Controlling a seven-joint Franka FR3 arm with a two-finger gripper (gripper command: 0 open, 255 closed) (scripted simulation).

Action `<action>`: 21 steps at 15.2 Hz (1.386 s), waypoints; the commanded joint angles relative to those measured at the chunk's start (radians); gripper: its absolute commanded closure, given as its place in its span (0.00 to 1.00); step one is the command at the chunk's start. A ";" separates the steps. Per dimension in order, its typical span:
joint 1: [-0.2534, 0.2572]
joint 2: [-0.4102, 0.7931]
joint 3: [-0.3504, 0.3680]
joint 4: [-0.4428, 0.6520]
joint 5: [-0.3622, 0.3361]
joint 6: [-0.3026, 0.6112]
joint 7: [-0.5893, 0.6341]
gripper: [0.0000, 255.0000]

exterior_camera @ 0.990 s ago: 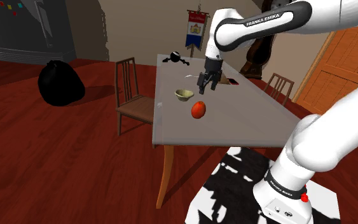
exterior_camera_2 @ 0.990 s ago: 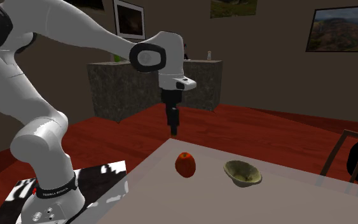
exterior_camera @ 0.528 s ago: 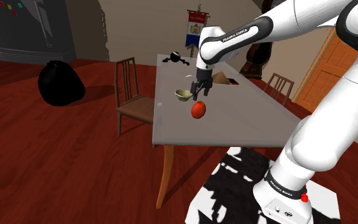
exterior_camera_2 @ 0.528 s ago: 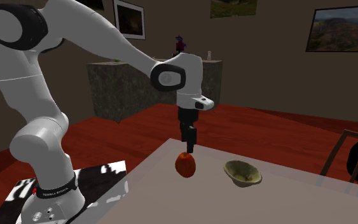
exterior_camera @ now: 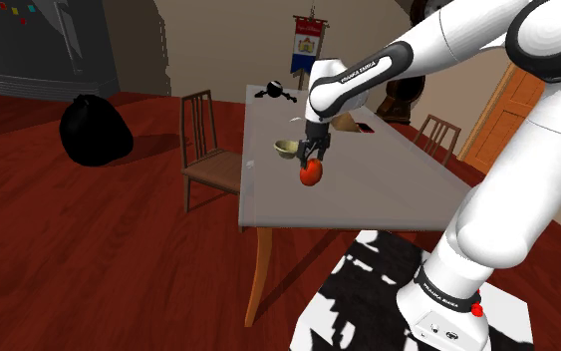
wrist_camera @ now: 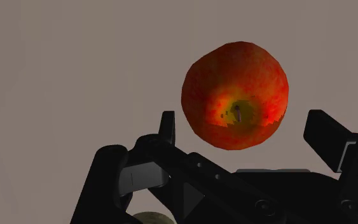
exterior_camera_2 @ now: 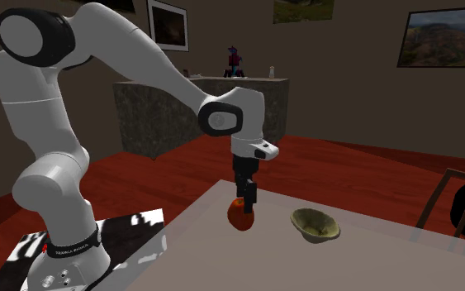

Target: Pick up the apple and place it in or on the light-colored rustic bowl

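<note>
A red-orange apple (exterior_camera: 311,175) (exterior_camera_2: 240,217) (wrist_camera: 235,95) rests on the grey table (exterior_camera: 388,189) (exterior_camera_2: 371,256). Right above it my black gripper (exterior_camera: 311,159) (exterior_camera_2: 244,197) (wrist_camera: 247,130) points down, open. In the wrist view its two fingers stand apart on either side of the apple, with the fruit's stem hollow facing the camera; neither finger clasps it. A pale, rough bowl (exterior_camera: 287,148) (exterior_camera_2: 315,224) sits upright on the table a short way beyond the apple, toward the shoulder view's left.
A wooden chair (exterior_camera: 206,150) stands at the table's left side in the shoulder view, with a black sack (exterior_camera: 94,130) on the red floor beyond it. A small black object (exterior_camera: 273,92) and a brown box (exterior_camera: 353,124) lie at the table's far end.
The arm has swung toward the shoulder view's left and come down, bringing the gripper from above the table beside the bowl to just over the apple. Apple and bowl have not moved.
</note>
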 commanded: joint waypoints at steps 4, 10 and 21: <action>-0.001 0.008 -0.001 -0.003 0.001 0.011 -0.001 0.00; 0.000 0.007 0.000 -0.003 0.001 0.011 -0.001 1.00; 0.000 -0.022 0.000 0.022 -0.002 -0.043 -0.001 1.00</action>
